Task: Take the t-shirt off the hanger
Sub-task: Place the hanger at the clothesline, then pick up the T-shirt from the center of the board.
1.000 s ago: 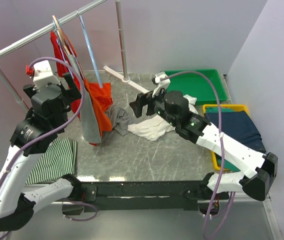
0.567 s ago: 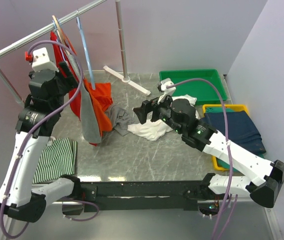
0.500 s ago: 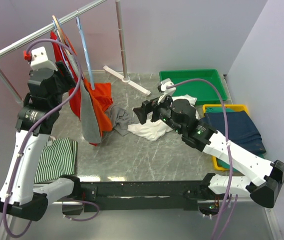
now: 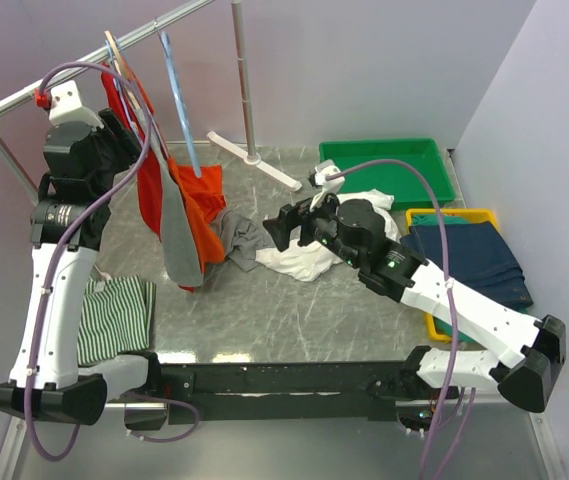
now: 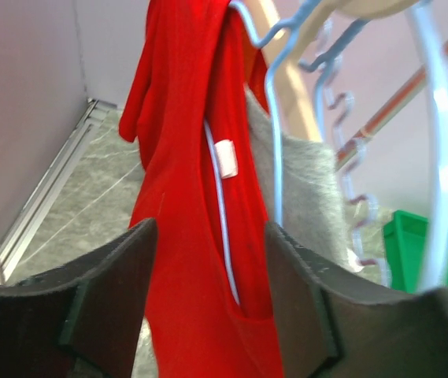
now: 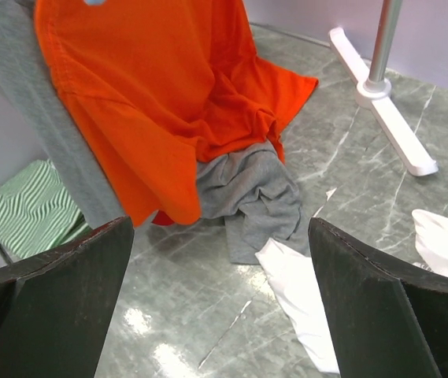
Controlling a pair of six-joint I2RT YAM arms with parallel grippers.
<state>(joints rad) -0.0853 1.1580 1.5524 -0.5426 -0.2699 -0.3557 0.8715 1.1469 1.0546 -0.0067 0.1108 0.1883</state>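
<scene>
- I am holding my left end effector (image 4: 114, 135) up high beside the rail (image 4: 84, 70), right at the red t-shirt (image 4: 147, 190).
- The red t-shirt (image 5: 180, 157) is hanging on a blue wire hanger (image 5: 290, 94), with a small white tag (image 5: 225, 157) showing on it.
- My left fingers (image 5: 105, 307) are sitting on either side of the red cloth, which is filling the narrow gap between them; I cannot tell whether I am pinching it or only straddling it.
- The blue wire hanger (image 5: 436, 157) is hanging just beside a wooden one, and a grey garment (image 5: 306, 181) is drooping behind the red cloth.
- I am hovering my right end effector (image 4: 276, 225) over the desk (image 4: 294, 310), released, its fingers spread wide with nothing between them.
- Ahead of my right fingers (image 6: 58, 299), an orange cloth (image 6: 168, 94) is draping down to the desk, with a crumpled grey cloth (image 6: 247, 197) lying against its lower edge.
- A white cloth (image 6: 294, 291) is lying on the desk, touching the grey one.
- A green-striped cloth (image 4: 114, 320) is lying at the desk's left edge.
- A green tray (image 4: 434, 165) and a yellow tray (image 4: 434, 215) are sitting at the far right.
</scene>
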